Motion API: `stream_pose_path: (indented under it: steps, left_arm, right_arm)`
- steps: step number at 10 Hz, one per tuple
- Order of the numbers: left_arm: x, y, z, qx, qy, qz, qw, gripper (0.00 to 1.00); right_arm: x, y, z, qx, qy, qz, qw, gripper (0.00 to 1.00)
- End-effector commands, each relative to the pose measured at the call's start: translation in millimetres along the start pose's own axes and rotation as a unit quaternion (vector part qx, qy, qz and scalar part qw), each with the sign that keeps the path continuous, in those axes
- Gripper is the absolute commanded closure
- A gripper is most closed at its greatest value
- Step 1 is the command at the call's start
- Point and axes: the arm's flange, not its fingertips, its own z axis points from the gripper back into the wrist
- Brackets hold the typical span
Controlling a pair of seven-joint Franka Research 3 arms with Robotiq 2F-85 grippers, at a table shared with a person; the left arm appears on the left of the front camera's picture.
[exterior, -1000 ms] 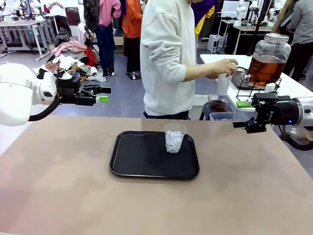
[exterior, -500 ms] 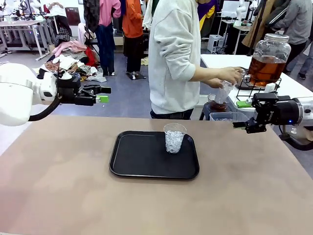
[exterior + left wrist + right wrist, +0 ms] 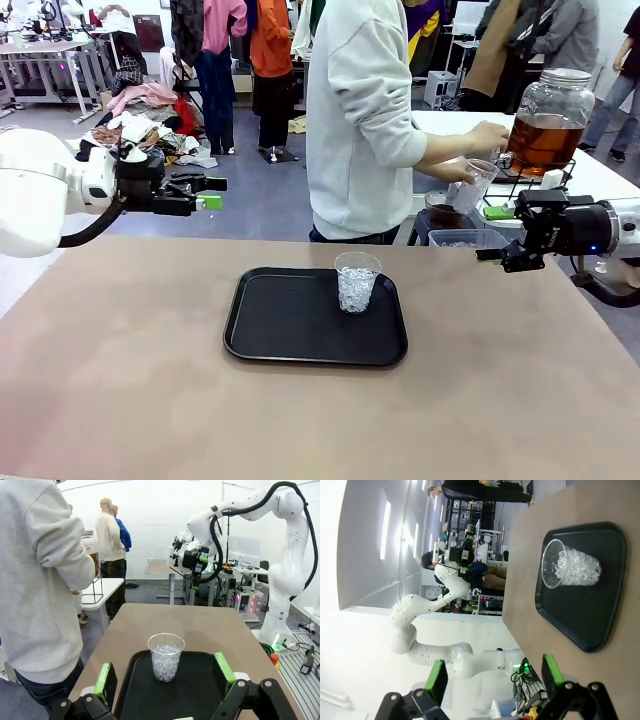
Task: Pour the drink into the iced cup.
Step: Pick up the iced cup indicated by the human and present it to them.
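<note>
Left fingers [image 3: 207, 193]: spread wide, holding nothing, raised off the far-left edge of the worktop [image 3: 120, 380].
Right fingers [image 3: 493, 234]: wide too, empty, above the far-right edge.
Iced cup [image 3: 357, 281]: upright on the tray [image 3: 270, 335], near its far-right corner.
Drink [image 3: 543, 143]: in a jar [image 3: 565, 90] on a white table [image 3: 600, 175] beyond my right fingers. A person's hand [image 3: 488, 137] holds a clear cup [image 3: 473, 186] just beside it.
Room: bare worktop all round the tray; both my pairs of fingers are well apart from it.

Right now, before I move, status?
Left tool and right tool open, empty, at table's sides. Iced cup upright on tray, ice only. Person's hand holds another cup at the jar of drink, far side.
</note>
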Motion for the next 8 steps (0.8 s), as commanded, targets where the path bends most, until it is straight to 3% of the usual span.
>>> stream_pose_path:
  steps: [1, 8]
  left_arm:
    - [1.9, 1.5, -1.1, 0.005, -0.004, -0.001, 1.000, 0.00]
    - [1.9, 1.5, -1.1, 0.005, -0.004, -0.001, 1.000, 0.00]
  right_arm:
    - [-0.4, 1.0, 0.5, 0.000, -0.003, 0.001, 1.000, 0.00]
    - [-0.4, 1.0, 0.5, 0.000, -0.003, 0.001, 1.000, 0.00]
